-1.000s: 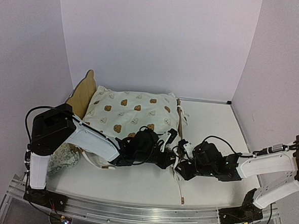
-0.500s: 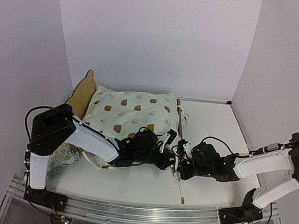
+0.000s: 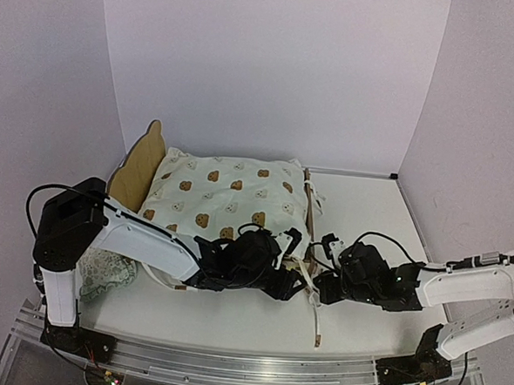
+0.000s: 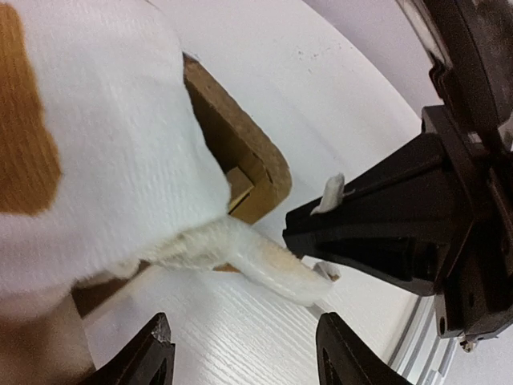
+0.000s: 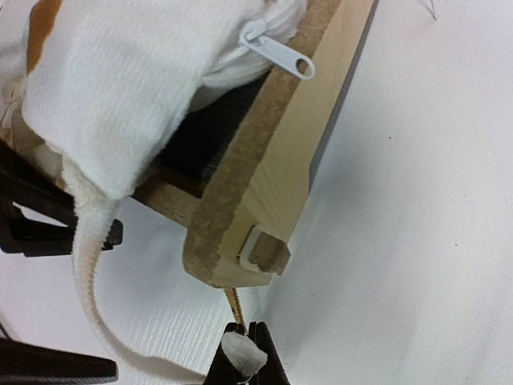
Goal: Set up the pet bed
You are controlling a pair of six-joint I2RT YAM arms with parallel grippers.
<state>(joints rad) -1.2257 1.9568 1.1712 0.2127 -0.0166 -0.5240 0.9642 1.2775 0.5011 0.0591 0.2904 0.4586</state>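
On the right wrist view alone — zipper pull (image 5: 279, 52) beside pet bed (image 5: 296, 136).

1. You have bare table (image 3: 369, 208) right of the footboard (image 5: 304, 144).
2. At its near corner, the left gripper (image 4: 240, 357) and right gripper (image 5: 244, 353) crowd close together.
3. The cover tie (image 5: 88, 265) loops between them, barring that gap.

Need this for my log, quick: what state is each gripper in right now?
left gripper: open, holding nothing.
right gripper: shut on the cover's tie.
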